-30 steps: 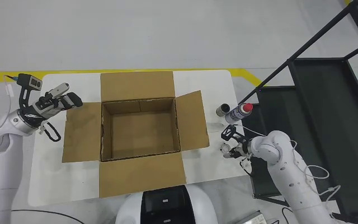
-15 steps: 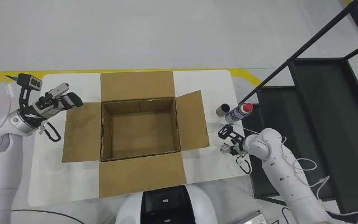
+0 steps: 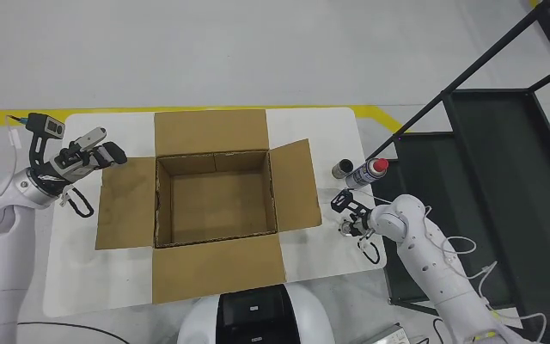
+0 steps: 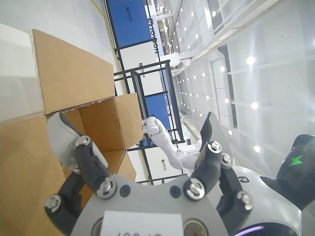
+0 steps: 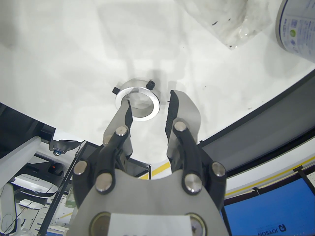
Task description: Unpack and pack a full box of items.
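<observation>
- The open box (image 3: 215, 202) sits empty at the centre of the desk (image 3: 318, 129), all four flaps spread flat.
- The right pincer (image 5: 150, 98) hangs low over a metal ring (image 5: 144, 92) at about 4 o'clock from the box, near the desk's edge. Its jaws are partly open and grip nothing. One finger overlaps the ring's rim and the other stands just outside it.
- The left pincer (image 4: 133, 124) hovers at 9 o'clock, beside the box's flap. It is wide open and empty.
- A red-capped can (image 3: 364, 172) and a small cylinder (image 3: 342, 167) stand at 3 o'clock from the box. A clear bag (image 5: 221, 13) lies near them.
- Risk: the ring is low, smooth metal, so the closing jaws may skid off it or flip it on edge.
- Risk: if the overlapping finger lands on top of the rim, it would likely press the ring into the desk without catching it.
- Risk: a nudged ring could roll over the nearby edge.
- Change: over the last second the right arm has swung inward, carrying its pincer slightly toward 9 o'clock, closer to the box.
- The left arm, the box and the can have not moved.
</observation>
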Robot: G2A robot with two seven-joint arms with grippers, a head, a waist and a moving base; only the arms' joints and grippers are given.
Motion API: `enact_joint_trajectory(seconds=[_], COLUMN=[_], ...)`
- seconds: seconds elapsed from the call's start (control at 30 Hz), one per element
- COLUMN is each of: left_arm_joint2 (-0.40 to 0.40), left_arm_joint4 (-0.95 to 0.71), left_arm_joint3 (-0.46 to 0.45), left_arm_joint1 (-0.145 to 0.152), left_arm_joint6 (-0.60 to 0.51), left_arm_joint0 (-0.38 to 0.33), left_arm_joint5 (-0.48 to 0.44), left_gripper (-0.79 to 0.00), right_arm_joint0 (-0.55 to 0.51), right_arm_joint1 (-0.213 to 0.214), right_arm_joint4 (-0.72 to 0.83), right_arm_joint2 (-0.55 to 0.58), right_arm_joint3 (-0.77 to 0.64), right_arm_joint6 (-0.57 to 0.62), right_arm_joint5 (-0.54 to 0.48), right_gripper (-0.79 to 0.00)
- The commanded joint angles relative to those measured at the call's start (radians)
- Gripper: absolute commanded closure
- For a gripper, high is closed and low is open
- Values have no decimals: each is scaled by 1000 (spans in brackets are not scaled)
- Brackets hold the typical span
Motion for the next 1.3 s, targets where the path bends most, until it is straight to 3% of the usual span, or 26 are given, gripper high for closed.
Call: enact_joint_trajectory(seconds=[0.0, 0.17, 0.23, 0.3, 0.33, 0.47, 0.67, 1.03, 1.27], left_arm_joint2=[0, 0, 0, 0, 0, 0, 0, 0, 0], left_arm_joint4=[0, 0, 0, 0, 0, 0, 0, 0, 0], left_arm_joint3=[0, 0, 0, 0, 0, 0, 0, 0, 0], left_arm_joint1=[0, 0, 0, 0, 0, 0, 0, 0, 0], left_arm_joint6=[0, 0, 0, 0, 0, 0, 0, 0, 0], left_arm_joint0=[0, 0, 0, 0, 0, 0, 0, 0, 0], left_arm_joint5=[0, 0, 0, 0, 0, 0, 0, 0, 0], left_gripper=[-785, -785, -785, -785, -785, -785, -785, -785, -785], right_arm_joint0=[6, 20, 24, 27, 28, 24, -57, -313, -354], right_arm_joint1=[0, 0, 0, 0, 1, 4, 24, 64, 68], right_arm_joint4=[0, 1, 1, 2, 3, 25, 84, 146, 141], right_arm_joint2=[-6, -20, -23, -26, -27, -17, 64, 335, 383], right_arm_joint3=[7, 23, 29, 32, 34, 32, -79, -530, -727], right_arm_joint6=[-1, -5, -7, -9, -10, -1, -4, -71, -156], right_arm_joint5=[3, 6, 6, 8, 9, 8, -19, -17, -7], right_gripper=[-305, -240, -151, -9, 0, 0, 0, 0, 0])
